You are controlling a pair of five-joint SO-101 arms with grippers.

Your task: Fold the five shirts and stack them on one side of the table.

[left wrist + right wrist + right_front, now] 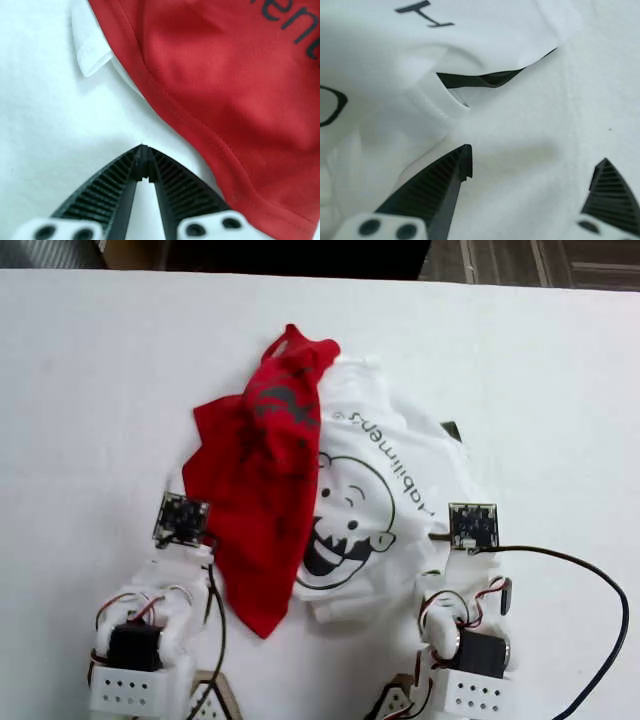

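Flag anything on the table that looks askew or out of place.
The red shirt lies crumpled and slanted across the white printed shirt, which is itself rumpled, not folded. A dark scrap peeks from under its far edge.

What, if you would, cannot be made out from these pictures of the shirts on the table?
- High view: the red shirt covers part of the white shirt, so any further shirts beneath are hidden.
- Right wrist view: a dark item lies under the white shirt's fold; the fabric hides what it is.
- Left wrist view: the red shirt's dark print is cut off by the frame edge.
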